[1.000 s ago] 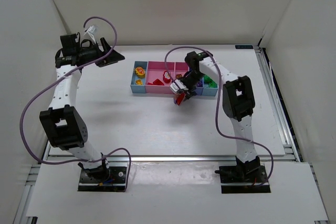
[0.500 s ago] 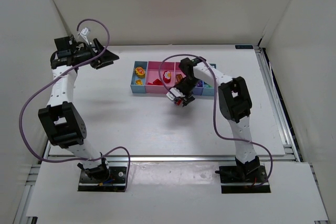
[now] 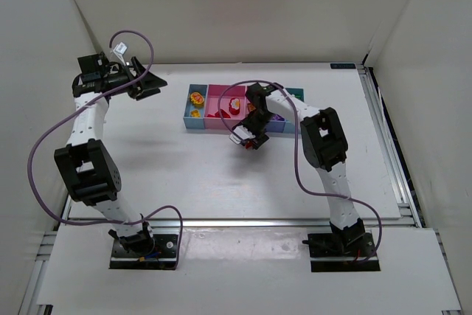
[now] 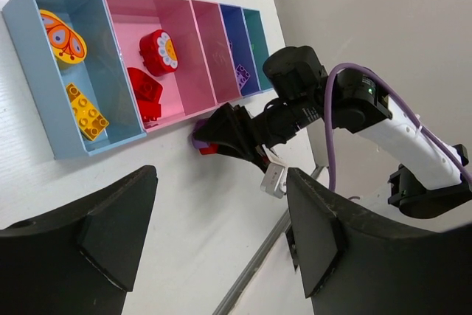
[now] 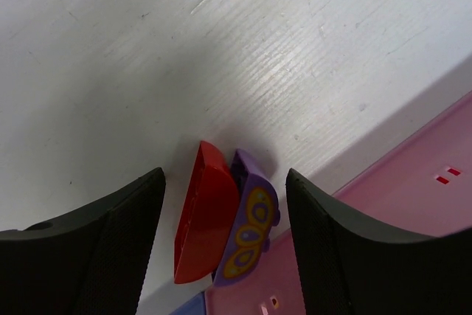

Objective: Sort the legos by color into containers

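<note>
Fingers wide apart on the right hand [image 5: 225, 245], 2 pieces lying between them on the worktop [image 5: 184, 49]: a red piece [image 5: 203, 223] touching a purple piece [image 5: 251, 234], right against the pink bin [image 5: 398, 182]; left hand [image 4: 221, 248] spread too.

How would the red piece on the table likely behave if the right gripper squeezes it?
The red piece looks like hard, glossy plastic, so it is probably stiff, light and somewhat slippery. Its curved edge may let it twist out of a pinch. The purple piece lies against it, so both would likely shift together.
</note>
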`<state>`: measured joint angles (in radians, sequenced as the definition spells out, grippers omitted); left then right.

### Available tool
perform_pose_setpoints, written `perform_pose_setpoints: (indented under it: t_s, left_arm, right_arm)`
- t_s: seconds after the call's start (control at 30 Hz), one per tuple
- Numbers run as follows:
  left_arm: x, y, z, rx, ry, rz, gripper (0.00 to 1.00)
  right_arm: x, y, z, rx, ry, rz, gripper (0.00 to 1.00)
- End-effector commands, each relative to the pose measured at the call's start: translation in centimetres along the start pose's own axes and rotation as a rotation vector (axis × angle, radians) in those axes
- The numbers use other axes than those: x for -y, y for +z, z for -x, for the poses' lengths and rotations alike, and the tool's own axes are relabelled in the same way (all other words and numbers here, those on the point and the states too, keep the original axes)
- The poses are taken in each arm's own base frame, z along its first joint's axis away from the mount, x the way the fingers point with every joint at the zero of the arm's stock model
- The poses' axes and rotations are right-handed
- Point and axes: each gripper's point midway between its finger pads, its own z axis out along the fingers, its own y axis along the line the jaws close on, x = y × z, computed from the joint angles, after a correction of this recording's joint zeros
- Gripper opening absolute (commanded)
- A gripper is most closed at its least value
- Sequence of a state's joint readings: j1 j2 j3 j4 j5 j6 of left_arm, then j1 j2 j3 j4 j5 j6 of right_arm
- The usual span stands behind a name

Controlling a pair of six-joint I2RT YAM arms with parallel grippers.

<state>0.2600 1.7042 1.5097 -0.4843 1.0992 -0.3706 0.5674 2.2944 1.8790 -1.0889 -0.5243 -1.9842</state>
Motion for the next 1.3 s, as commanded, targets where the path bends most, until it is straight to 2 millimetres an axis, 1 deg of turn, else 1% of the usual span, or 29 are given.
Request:
perform_pose_setpoints:
  t_s: [0.0,0.2,0.37,0.57,0.67,0.73,0.77,0.83,0.93,0.97,1.03,1.07,1.13,1.17,1.2,1.27]
  left_arm:
    - [0.7,-0.1,0.2,-0.001,0.017,-0.038,0.81]
    - [0.6,-0.1,0.1,-0.004,0.008,-0.042,0.81]
    - [0.4,0.1,0.3,-0.001,0.0,-0.051,0.8]
    - [0.4,0.3,0.6,0.002,-0.008,-0.068,0.8]
    - [0.4,0.3,0.6,0.002,-0.008,-0.068,0.8]
    - [0.6,0.2,0.3,0.001,-0.006,-0.069,0.8]
    - [0.6,0.3,0.2,-0.002,-0.004,-0.069,0.8]
    - [1.2,0.3,0.0,0.0,0.021,-0.069,0.8]
    - [1.8,0.6,-0.5,-0.011,0.047,-0.073,0.8]
    - [2.0,0.5,-0.5,-0.01,0.06,-0.07,0.79]
    - [2.3,0.7,-0.8,-0.017,0.068,-0.074,0.8]
    - [2.6,0.7,-1.0,-0.019,0.088,-0.073,0.8]
    - [3.0,0.8,-1.3,-0.027,0.102,-0.077,0.8]
    - [3.3,0.6,-1.3,-0.024,0.124,-0.081,0.8]
    - [3.3,0.5,-1.4,-0.024,0.128,-0.081,0.79]
    - [3.8,0.3,-1.7,-0.025,0.16,-0.09,0.8]
  right_arm:
    - [3.0,-0.5,-0.7,-0.045,-0.541,0.001,0.7]
    - [2.7,-0.5,-1.7,-0.072,-0.509,0.002,0.62]
    - [2.2,-0.6,-2.2,-0.094,-0.474,0.01,0.6]
    - [0.8,-0.5,-2.5,-0.113,-0.435,0.039,0.63]
    - [0.2,-0.5,-2.6,-0.128,-0.401,0.046,0.64]
    - [-0.3,-0.1,-2.7,-0.142,-0.38,0.065,0.67]
    - [-0.4,-0.2,-2.6,-0.149,-0.346,0.062,0.67]
    - [-0.7,0.0,-2.5,-0.155,-0.325,0.066,0.6]
    - [-0.9,0.1,-2.4,-0.167,-0.277,0.065,0.57]
    - [-1.1,0.2,-2.3,-0.167,-0.25,0.07,0.51]
    - [-0.9,0.3,-2.0,-0.168,-0.23,0.07,0.47]
    - [-0.5,0.2,-2.0,-0.171,-0.222,0.061,0.42]
    - [-0.6,0.5,-1.8,-0.171,-0.177,0.067,0.38]
    - [-0.4,0.5,-1.6,-0.169,-0.16,0.065,0.3]
    - [-0.2,0.3,-1.5,-0.17,-0.118,0.057,0.25]
    - [0.1,0.4,-0.8,-0.168,-0.082,0.042,0.18]
